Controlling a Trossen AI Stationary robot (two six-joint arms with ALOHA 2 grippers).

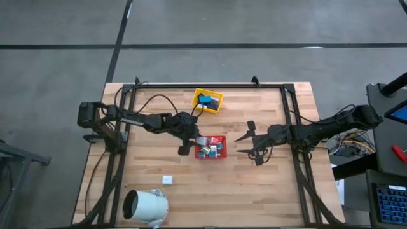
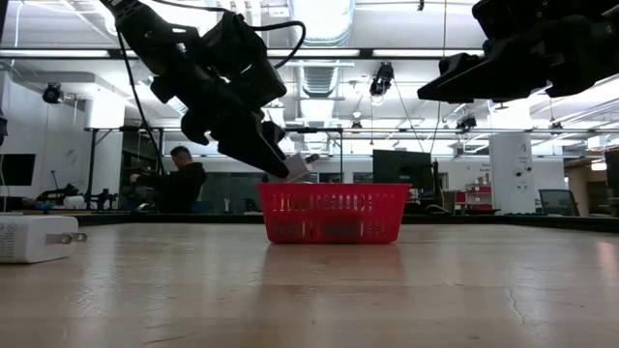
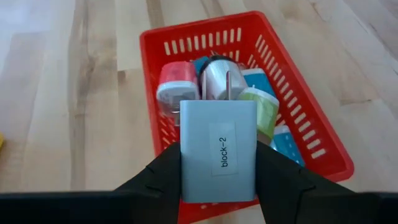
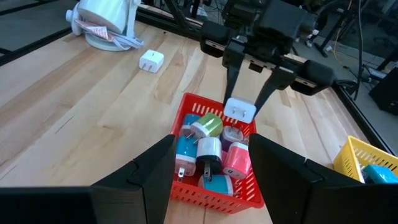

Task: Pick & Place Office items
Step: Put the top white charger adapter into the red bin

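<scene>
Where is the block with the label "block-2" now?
The labelled block is in the left gripper, just above the red tray's left edge in the high view.

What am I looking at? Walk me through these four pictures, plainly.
Two dark robot arms work over a wooden table. One picture looks straight down, one looks level across the tabletop, and two come from cameras on the arms' wrists. The left end effector is shut on a white charger block labelled "block-2", above a red basket that already holds several coloured blocks. The right end effector waits open beside the basket. Also on the table: a yellow basket with a blue piece inside, one loose white block, and a large white cylinder.
</scene>
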